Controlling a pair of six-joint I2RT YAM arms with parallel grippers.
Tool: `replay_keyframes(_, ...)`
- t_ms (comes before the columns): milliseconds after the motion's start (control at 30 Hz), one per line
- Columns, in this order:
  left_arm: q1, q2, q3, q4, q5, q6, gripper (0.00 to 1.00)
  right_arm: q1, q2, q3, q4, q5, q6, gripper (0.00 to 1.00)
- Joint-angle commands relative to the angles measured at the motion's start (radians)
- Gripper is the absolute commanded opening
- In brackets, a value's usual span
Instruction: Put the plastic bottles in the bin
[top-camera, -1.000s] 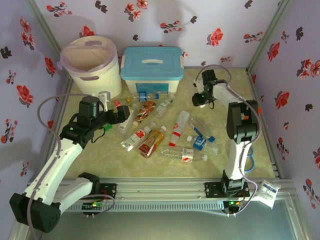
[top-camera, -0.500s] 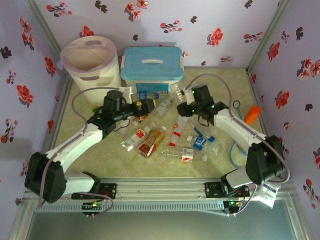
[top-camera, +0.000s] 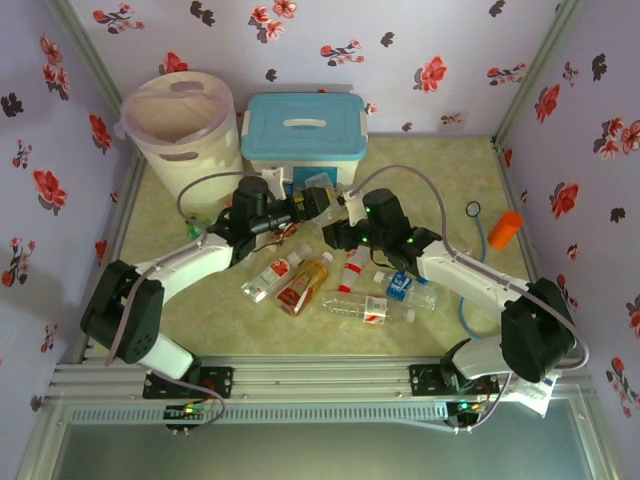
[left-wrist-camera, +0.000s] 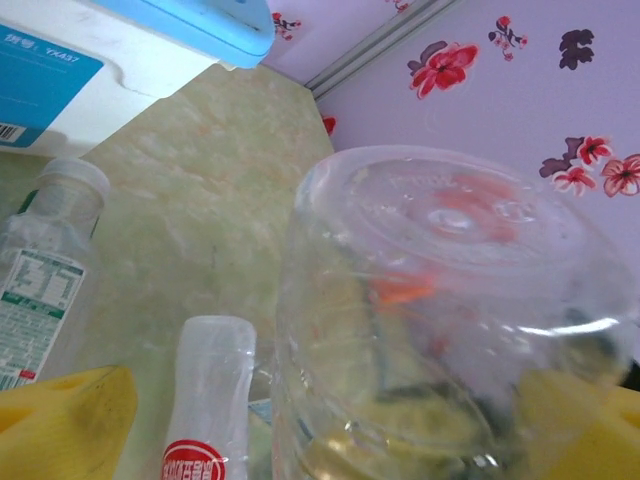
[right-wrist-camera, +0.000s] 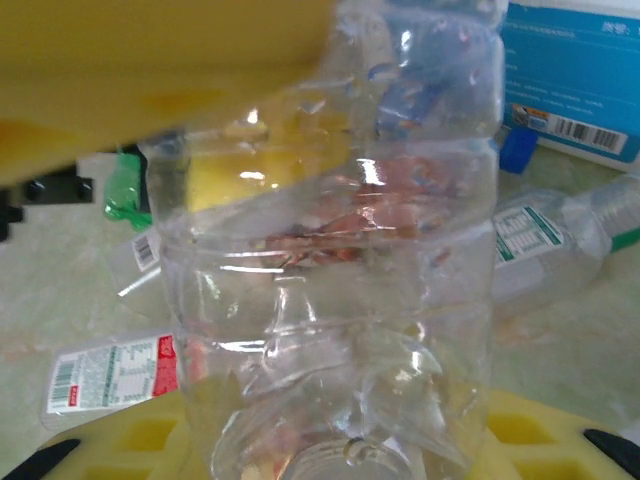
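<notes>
The right end effector (right-wrist-camera: 320, 290) clamps a clear plastic bottle (right-wrist-camera: 400, 130) - apparently a handover - while the left end effector (left-wrist-camera: 330, 440), jaws apart, straddles its base, nearer the bin (top-camera: 185, 150).

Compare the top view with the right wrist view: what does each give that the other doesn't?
Top view adds: the white bin at the back left, the orange cup by the right wall, and the left gripper facing the right gripper in front of the blue-lidded box.
Right wrist view adds: the dents and creases of the clear bottle clamped between the yellow fingers, and a barcode on the box's label.
Both: that bottle, the box, and loose bottles lying on the table.
</notes>
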Motion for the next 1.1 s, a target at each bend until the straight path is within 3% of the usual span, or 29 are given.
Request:
replay_keyframes(0,-0.008,0.026,0.034,0.062,0.016,-0.021,0.89,0.014,0.014,-0.008,0.06,-0.027,0.031,0.46)
replay_keyframes(367,-0.008,0.037,0.065,0.045,0.016,-0.013,0.55,0.016,0.04,0.008,0.058,-0.045,0.04,0.49)
replay_keyframes(433,-0.006,0.039,0.077,0.026,0.016,-0.002,0.52,0.016,0.042,0.016,0.048,-0.046,0.039,0.58)
replay_keyframes(567,0.003,0.03,0.108,-0.022,0.016,0.026,0.52,0.014,0.023,0.027,-0.001,-0.027,0.016,0.87)
replay_keyframes(667,0.022,0.01,0.146,-0.087,0.015,0.064,0.52,0.004,-0.016,0.037,-0.074,-0.005,0.005,0.99)
replay_keyframes(933,0.123,-0.087,0.327,-0.366,-0.041,0.271,0.49,-0.106,-0.213,-0.026,-0.201,0.025,0.117,0.99)
replay_keyframes(1067,0.241,-0.133,0.439,-0.465,-0.046,0.337,0.43,-0.141,-0.32,-0.07,-0.282,0.113,0.141,0.99)
